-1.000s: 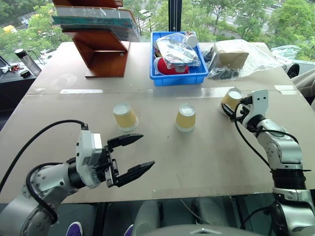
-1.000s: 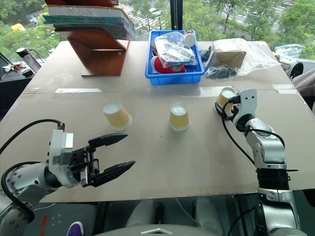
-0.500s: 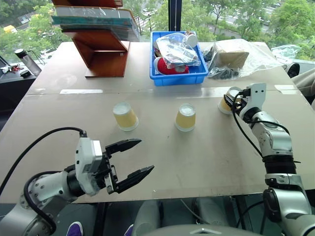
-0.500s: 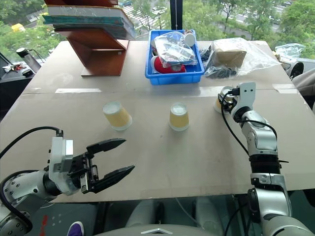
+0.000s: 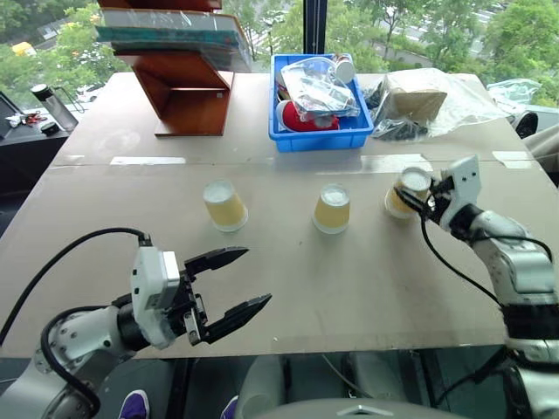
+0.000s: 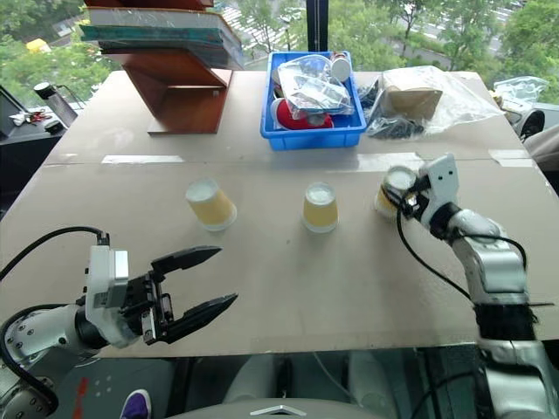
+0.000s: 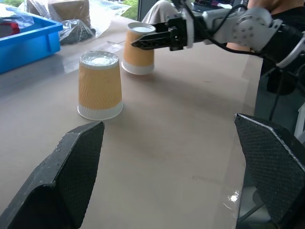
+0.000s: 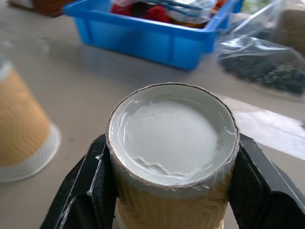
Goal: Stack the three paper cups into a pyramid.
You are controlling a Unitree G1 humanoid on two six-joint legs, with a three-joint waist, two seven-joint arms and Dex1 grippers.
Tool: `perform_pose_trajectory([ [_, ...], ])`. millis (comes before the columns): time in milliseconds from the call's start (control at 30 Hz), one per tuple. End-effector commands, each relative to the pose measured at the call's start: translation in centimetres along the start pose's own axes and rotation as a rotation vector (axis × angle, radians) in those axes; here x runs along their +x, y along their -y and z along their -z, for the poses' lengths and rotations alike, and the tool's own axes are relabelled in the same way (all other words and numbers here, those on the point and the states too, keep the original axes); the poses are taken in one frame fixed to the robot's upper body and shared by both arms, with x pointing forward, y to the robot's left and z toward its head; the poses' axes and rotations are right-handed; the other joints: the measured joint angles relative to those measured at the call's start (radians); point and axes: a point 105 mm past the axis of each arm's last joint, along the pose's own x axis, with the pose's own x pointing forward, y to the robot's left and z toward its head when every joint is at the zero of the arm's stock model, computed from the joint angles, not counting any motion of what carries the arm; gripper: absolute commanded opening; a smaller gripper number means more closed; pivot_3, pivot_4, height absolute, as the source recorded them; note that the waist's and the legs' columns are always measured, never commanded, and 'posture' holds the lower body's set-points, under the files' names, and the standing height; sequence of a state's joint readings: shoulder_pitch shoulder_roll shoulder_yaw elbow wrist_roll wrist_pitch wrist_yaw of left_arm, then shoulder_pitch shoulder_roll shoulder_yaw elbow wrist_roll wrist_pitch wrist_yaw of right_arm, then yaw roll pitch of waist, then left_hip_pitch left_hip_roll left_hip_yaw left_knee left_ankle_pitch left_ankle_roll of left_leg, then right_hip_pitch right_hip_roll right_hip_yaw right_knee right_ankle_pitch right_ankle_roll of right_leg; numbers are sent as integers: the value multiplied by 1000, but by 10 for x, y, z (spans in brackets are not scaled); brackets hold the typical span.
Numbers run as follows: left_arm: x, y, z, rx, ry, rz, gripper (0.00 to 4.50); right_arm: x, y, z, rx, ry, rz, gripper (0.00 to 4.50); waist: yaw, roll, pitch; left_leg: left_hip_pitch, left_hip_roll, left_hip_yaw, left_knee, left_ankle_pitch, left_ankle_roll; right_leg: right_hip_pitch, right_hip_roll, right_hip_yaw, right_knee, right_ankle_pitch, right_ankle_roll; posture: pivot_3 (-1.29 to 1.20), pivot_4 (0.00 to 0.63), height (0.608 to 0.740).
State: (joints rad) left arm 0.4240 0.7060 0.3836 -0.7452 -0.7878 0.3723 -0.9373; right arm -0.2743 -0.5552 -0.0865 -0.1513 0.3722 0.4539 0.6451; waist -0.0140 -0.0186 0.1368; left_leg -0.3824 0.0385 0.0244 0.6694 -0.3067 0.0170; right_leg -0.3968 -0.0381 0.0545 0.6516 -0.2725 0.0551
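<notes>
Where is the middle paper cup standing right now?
In the left eye view the middle cup stands upside down mid-table, below the blue bin, between the left cup and the cup the right gripper grips.

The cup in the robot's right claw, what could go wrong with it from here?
The right gripper is shut on the right-hand paper cup, pinching its thin sides, so the cup may dent or slip when lifted. The middle cup stands nearby, and a low sweep toward it could knock it over. The left cup already leans, so even a slight jolt to the table might roll it.
</notes>
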Motion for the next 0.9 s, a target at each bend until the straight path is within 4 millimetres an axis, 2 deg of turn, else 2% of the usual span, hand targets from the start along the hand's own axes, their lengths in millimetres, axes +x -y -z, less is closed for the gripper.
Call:
perform_pose_trajectory([
  [33, -1, 1, -1, 28, 7, 33, 4500, -20, -34, -18, -31, 36, -170, 2288, 0, 0, 0, 0, 0, 0, 0, 0, 0, 0, 0, 0, 0, 0, 0, 0, 150, 740],
  [167, -2, -2, 0, 29, 4, 42, 4500, -29, -56, -23, -55, 47, -243, 2288, -4, 0, 0, 1, -1, 0, 0, 0, 0, 1, 0, 0, 1, 0, 0, 0, 150, 740],
  [333, -2, -2, 3, 25, -7, 61, 4500, -22, -79, -26, -101, 81, -298, 2288, -1, 0, 0, 1, -1, -1, 1, 0, 0, 1, 0, -1, 0, 0, 0, 0, 150, 740],
  [533, -2, -4, 3, 28, -8, 63, 4500, -12, -84, -18, -159, 64, -317, 2288, 1, 0, 0, 1, -1, -1, 1, 0, 0, 1, 0, -1, 0, 0, 0, 0, 150, 740],
  [900, -5, -1, 4, 21, -18, 41, 4500, -4, -76, 8, -155, 26, -310, 2288, 0, 0, 0, 1, -1, -1, 1, 0, 0, 1, 0, -1, 0, 0, 0, 0, 150, 740],
])
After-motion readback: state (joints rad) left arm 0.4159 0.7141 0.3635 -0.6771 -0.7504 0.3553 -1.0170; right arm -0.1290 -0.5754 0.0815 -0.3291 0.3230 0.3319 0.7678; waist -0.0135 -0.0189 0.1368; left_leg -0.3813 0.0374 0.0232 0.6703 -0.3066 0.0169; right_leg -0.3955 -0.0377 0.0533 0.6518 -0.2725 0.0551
